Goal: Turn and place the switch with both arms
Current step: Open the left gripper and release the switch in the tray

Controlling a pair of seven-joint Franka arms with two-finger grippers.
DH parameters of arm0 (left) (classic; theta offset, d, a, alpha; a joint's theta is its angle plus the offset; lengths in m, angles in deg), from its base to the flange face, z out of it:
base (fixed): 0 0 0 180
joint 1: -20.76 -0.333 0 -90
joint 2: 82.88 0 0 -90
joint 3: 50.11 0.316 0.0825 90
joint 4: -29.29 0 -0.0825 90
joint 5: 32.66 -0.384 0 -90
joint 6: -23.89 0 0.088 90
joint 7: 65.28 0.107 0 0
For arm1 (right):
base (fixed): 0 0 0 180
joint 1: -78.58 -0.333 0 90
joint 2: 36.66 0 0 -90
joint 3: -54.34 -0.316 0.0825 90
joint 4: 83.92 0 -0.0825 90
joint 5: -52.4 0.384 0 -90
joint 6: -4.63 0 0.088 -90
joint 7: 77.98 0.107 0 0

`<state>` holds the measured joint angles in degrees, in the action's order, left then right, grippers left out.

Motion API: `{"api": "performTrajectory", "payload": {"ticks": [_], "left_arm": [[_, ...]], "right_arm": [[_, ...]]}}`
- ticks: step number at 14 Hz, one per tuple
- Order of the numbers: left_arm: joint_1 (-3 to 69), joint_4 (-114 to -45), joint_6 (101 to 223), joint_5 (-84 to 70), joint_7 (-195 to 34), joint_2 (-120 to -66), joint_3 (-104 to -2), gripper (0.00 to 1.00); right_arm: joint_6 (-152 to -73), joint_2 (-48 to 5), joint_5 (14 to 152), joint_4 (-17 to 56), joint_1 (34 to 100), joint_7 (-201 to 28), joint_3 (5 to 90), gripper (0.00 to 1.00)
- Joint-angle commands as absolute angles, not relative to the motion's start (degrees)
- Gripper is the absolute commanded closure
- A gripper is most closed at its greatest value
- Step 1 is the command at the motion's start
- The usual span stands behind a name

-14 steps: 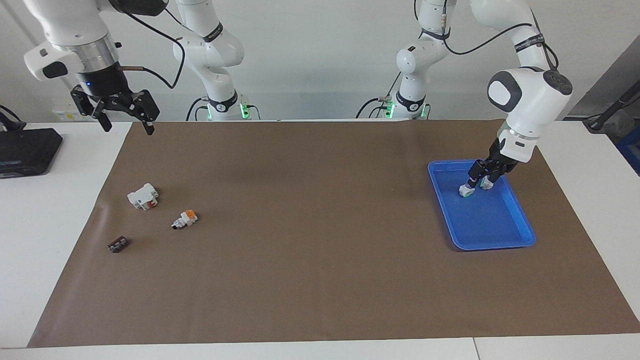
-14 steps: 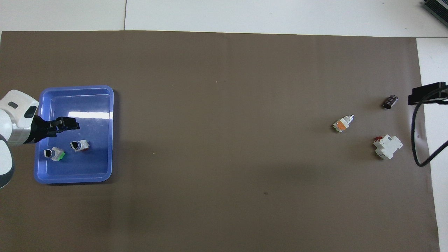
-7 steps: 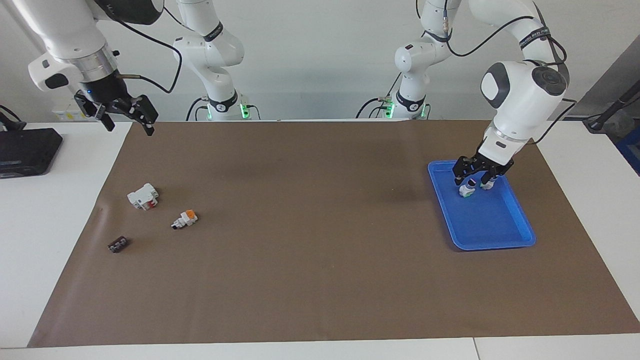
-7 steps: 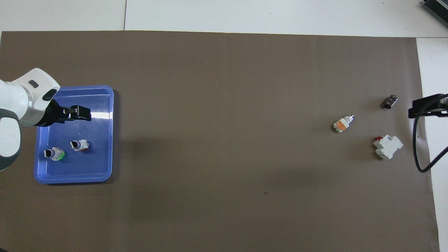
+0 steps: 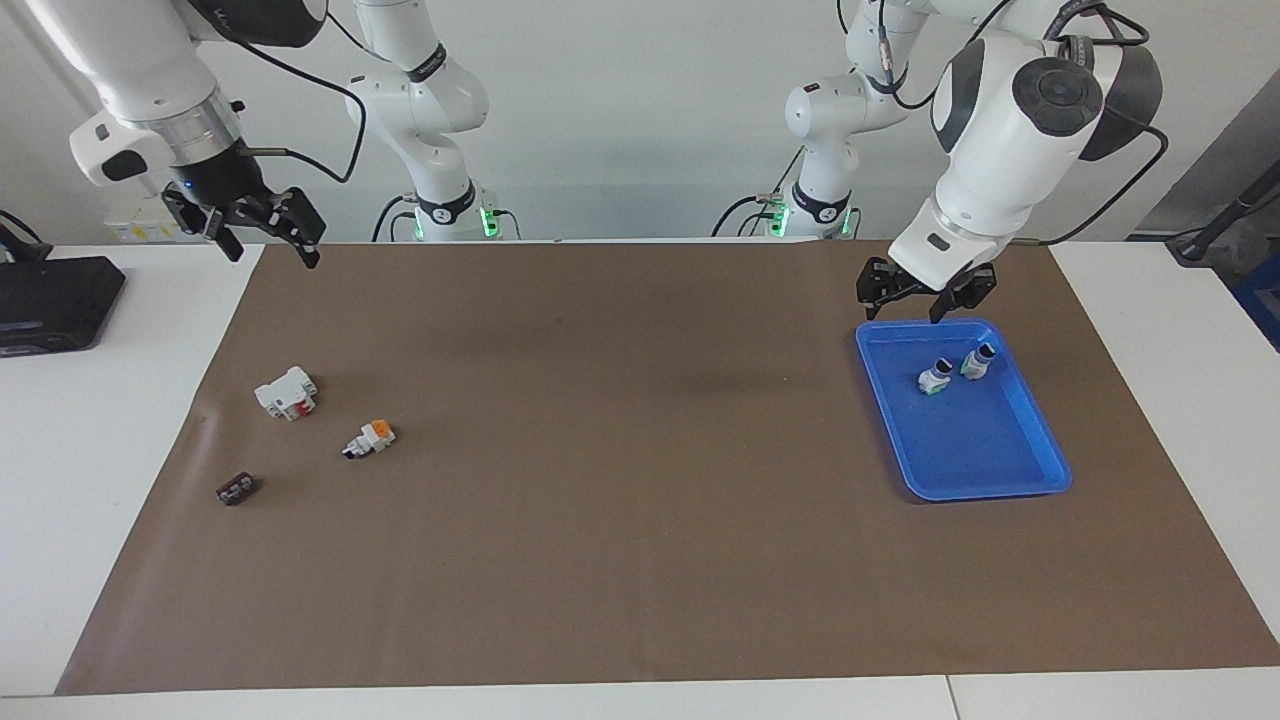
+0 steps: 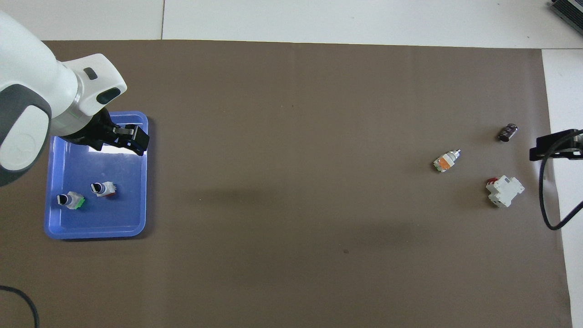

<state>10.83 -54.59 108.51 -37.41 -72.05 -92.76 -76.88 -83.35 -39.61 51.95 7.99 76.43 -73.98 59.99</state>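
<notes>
The switch (image 5: 369, 439) with the orange face lies on its side on the brown mat toward the right arm's end; it also shows in the overhead view (image 6: 446, 161). My right gripper (image 5: 266, 238) hangs open and empty over the mat's edge at that end, well apart from the switch; only its edge (image 6: 553, 146) shows from overhead. My left gripper (image 5: 925, 296) is open and empty, raised over the blue tray (image 5: 985, 490), and also shows from overhead (image 6: 132, 139).
Two small switches (image 5: 936, 378) (image 5: 978, 362) lie in the blue tray (image 6: 145, 191). A white block with a red part (image 5: 287, 392) and a small dark-brown piece (image 5: 235, 488) lie near the orange-faced switch. A black box (image 5: 55, 300) sits off the mat.
My left gripper has risen from just above the two switches in the tray, empty. My right gripper has shifted only slightly. The objects have not moved.
</notes>
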Motion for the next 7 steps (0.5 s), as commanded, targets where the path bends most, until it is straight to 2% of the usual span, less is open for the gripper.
{"api": "performTrajectory", "payload": {"ticks": [1, 7], "left_arm": [[13.20, -49.29, 103.44, -38.55, -76.16, -94.40, -76.66, 0.14], [9.62, -47.28, 101.86, -38.20, -76.18, -94.22, -75.60, 0.14]], "right_arm": [[-83.27, -41.49, 52.32, 10.04, 76.12, -74.20, 59.96, 0.00], [-83.44, -41.49, 52.32, 10.04, 76.12, -74.21, 59.87, 0.00]]}}
